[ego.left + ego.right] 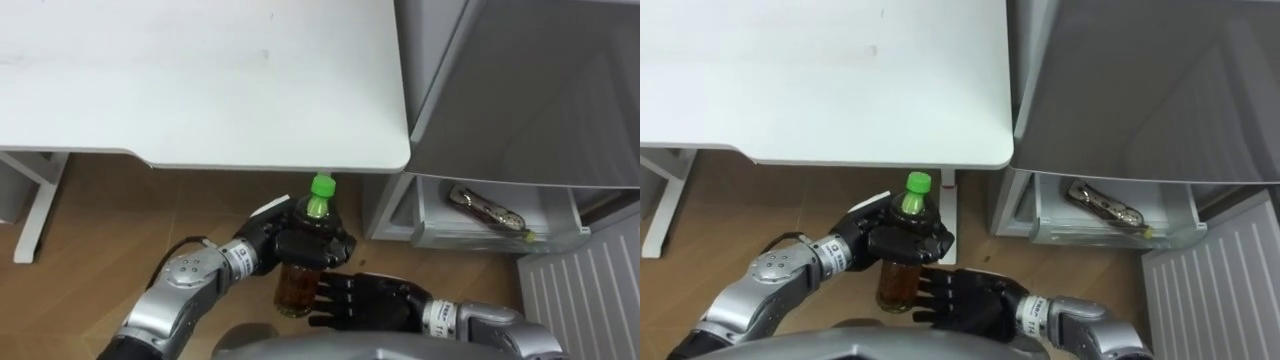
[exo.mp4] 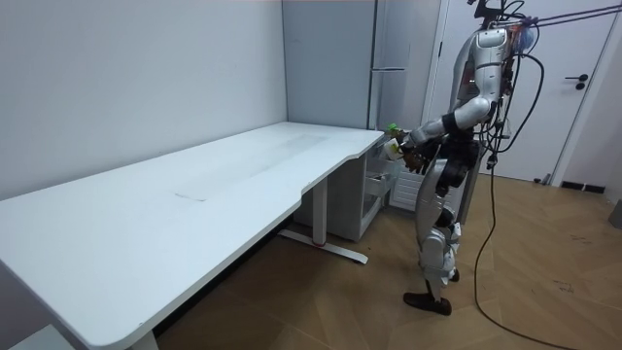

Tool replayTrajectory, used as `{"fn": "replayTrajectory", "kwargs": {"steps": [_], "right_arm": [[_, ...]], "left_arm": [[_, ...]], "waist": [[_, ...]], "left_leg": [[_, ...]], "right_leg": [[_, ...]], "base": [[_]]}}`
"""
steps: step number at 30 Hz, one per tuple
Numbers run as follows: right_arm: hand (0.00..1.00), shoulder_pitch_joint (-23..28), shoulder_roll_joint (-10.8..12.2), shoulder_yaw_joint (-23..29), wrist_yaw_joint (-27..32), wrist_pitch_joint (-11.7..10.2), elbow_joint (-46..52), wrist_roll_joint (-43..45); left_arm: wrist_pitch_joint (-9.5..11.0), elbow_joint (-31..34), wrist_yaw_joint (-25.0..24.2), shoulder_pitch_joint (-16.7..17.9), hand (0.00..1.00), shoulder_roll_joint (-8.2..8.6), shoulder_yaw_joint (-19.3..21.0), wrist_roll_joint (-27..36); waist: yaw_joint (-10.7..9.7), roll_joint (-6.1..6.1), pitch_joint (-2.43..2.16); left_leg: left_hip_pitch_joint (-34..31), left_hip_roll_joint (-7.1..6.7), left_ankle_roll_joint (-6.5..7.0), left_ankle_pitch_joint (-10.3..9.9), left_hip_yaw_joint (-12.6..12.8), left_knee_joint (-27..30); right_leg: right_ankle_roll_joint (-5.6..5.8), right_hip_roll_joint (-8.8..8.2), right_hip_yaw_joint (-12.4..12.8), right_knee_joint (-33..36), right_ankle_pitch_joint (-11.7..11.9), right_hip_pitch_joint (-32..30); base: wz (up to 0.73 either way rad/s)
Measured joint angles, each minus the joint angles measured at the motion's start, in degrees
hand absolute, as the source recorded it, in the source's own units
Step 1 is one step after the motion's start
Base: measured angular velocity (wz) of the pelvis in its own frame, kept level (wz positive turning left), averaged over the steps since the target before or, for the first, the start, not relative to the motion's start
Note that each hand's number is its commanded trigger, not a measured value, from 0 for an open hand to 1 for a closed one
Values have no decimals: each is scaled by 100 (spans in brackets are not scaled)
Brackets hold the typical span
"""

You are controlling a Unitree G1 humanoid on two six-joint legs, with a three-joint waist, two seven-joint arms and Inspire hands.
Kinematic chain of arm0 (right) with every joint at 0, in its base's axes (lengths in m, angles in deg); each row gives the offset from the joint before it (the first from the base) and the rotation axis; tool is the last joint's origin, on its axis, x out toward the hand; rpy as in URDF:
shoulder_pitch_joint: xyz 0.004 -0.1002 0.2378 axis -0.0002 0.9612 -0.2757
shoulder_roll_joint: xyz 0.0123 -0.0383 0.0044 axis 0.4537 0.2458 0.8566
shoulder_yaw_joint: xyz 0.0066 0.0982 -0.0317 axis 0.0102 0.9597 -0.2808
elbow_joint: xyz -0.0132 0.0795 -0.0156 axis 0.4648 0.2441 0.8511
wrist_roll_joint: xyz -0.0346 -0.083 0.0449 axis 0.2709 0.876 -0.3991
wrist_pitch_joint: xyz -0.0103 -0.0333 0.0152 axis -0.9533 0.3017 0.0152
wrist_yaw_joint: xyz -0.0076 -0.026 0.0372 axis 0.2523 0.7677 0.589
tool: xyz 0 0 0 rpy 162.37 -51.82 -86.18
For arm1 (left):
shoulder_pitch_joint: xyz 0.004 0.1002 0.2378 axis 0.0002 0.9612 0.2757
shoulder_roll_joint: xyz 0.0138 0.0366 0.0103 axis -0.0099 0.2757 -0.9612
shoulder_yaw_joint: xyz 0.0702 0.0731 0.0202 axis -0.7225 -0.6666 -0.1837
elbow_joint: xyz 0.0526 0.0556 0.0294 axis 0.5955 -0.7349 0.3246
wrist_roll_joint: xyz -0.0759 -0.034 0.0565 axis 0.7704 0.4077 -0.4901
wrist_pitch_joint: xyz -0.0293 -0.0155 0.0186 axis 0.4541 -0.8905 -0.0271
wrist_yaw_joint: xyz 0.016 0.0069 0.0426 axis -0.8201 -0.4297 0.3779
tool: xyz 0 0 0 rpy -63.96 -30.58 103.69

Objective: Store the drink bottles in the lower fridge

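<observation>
Wooden floor (image 2: 544,272) and a long white surface (image 1: 200,80) frame the robot, which stands at the surface's far end, facing a tall grey fridge (image 1: 530,90). Seen from its head, the fridge's lower door (image 1: 590,290) is swung open at lower right, exposing a clear drawer (image 1: 440,225) with a wrapped packet (image 1: 487,209) inside. A tea bottle (image 1: 295,288) with a green cap (image 1: 322,186) is held upright in front of the robot, below the surface's edge and left of the drawer. The left hand (image 1: 305,245) is curled round the bottle's shoulder, while the right hand (image 1: 370,300) rests extended fingers against its lower side.
</observation>
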Motion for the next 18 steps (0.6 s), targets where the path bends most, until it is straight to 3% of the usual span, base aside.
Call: {"fn": "replayTrajectory", "kwargs": {"steps": [11,18], "right_arm": [[0,8,63,-3,172,0,22,-137],[0,35,87,-67,454,59,20,-640]], "left_arm": [[7,0,68,-17,100,21,64,2],[8,0,80,-84,100,39,106,4]], "waist": [[-4,-8,-21],[-1,58,-54]], "left_leg": [[46,0,1,1,-3,21],[45,2,1,1,5,22]], "right_leg": [[-1,-2,-11,1,1,56],[-3,-3,-12,5,2,48]], "base": [[0],[0]]}}
